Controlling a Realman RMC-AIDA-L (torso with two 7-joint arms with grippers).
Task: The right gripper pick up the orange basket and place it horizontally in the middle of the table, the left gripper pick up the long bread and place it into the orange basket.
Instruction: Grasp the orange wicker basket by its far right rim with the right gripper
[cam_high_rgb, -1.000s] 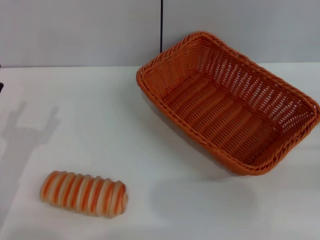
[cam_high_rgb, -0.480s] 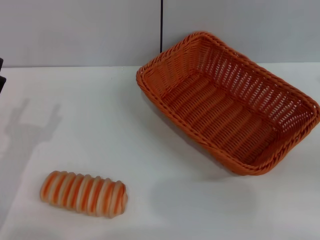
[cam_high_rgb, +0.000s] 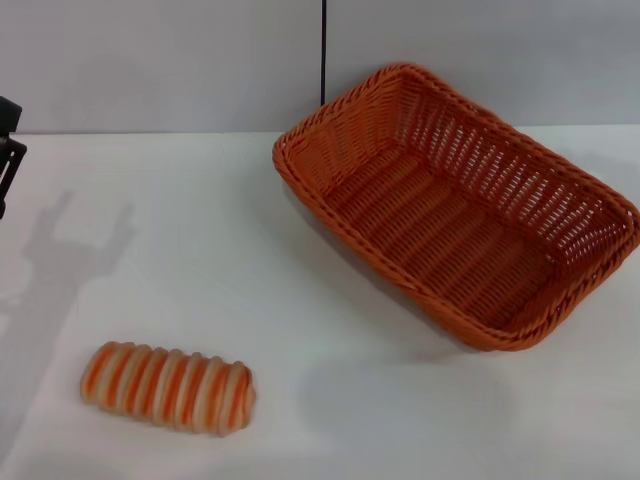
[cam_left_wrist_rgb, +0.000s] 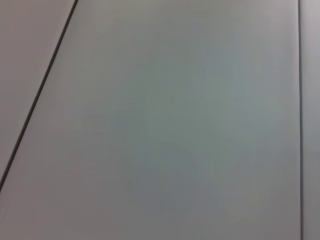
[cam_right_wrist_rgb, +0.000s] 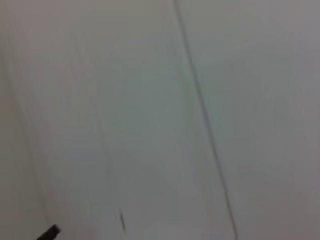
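The orange basket (cam_high_rgb: 460, 200) sits empty on the white table (cam_high_rgb: 300, 280) at the back right, its long side running diagonally. Near the front left lies the long bread (cam_high_rgb: 167, 387), orange and cream striped, flat on the table and untouched. A black part of my left gripper (cam_high_rgb: 8, 160) shows at the far left edge of the head view, well behind the bread and above the table; its shadow falls on the table beside it. My right gripper is out of view. Both wrist views show grey wall panels.
A grey wall with a dark vertical seam (cam_high_rgb: 323, 50) stands behind the table. Bare white tabletop lies between the bread and the basket.
My left gripper has come further into the head view at the left edge, and its shadow on the table has shifted right. Bread and basket have not moved.
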